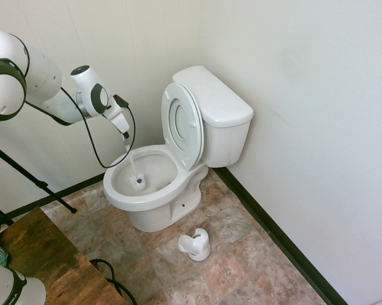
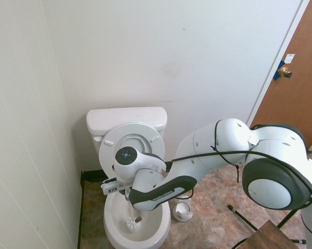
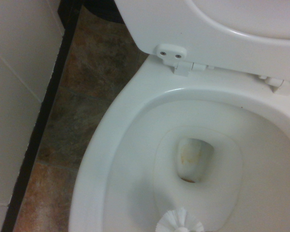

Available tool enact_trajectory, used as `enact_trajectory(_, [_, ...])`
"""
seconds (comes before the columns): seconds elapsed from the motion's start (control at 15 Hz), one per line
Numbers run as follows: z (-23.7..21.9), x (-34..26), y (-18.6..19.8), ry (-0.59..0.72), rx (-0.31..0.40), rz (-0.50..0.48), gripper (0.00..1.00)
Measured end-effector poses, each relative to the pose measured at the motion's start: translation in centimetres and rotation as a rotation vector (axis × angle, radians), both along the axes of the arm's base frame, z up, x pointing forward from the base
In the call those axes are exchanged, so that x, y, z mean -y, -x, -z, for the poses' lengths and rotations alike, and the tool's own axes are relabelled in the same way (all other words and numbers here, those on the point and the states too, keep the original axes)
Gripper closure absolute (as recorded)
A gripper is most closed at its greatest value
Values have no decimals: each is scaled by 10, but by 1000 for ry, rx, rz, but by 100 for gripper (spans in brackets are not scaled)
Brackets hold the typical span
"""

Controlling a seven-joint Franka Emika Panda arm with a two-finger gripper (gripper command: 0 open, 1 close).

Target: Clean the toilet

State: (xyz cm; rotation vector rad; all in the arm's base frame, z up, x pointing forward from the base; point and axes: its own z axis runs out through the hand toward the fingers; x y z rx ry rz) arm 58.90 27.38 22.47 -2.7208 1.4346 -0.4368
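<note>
Your toilet (image 1: 178,159) stands in the corner of the room, tank against the back wall, with both seat and lid (image 1: 182,124) tipped up against the tank, so the bowl is fully open to you. The brush (image 1: 138,180) is already down inside the bowl: in the first exterior view its white bristle head sits toward the bowl's 9 o'clock side, low on the inner wall, though you cannot tell from here whether the bristles actually press the porcelain. The claw (image 1: 126,141) is clamped shut on the brush handle just above the rim, pointing steeply down.

So the pickup and the reach into the bowl look done. What is left is the scrubbing itself. The wrist view shows a brownish stain at the drain opening (image 3: 192,159), with the brush head at the bowl wall near it, not on it. You would likely need to sweep the walls and that stain, then return the brush to its holder (image 1: 196,244), which waits on the floor at about 5 o'clock of the bowl, apart from the base.
</note>
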Motion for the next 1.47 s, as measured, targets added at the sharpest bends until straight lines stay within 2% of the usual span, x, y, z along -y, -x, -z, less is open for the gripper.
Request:
enact_trajectory(0.33, [3, -18, -12, 2, -20, -12, 100])
enact_trajectory(0.53, [-11, -20, -23, -11, -6, -3, 100])
enact_trajectory(1.2, [-53, 10, -78, -14, 24, 67, 100])
enact_trajectory(1.47, [-41, 11, -88, 3, 19, 67, 100])
